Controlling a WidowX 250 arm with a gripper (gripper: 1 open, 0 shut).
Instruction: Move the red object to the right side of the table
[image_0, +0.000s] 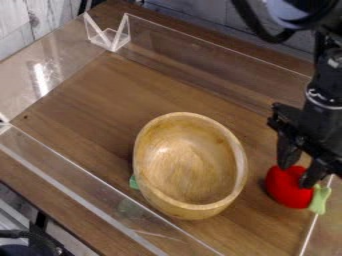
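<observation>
The red object (285, 187), a matte round toy fruit with a pale green stem piece (321, 198), sits low on the table (160, 90) near its right edge, just right of the wooden bowl. My gripper (299, 172) points straight down over it. Its dark fingers (285, 156) have opened and let go of the fruit. The fruit looks to be touching the tabletop.
A round light wooden bowl (191, 165) stands at the front middle, with a small green piece (135, 183) peeking out at its left foot. Clear acrylic walls (80, 190) ring the table; the right wall (321, 225) is close beside the fruit. A clear stand (107, 32) sits back left.
</observation>
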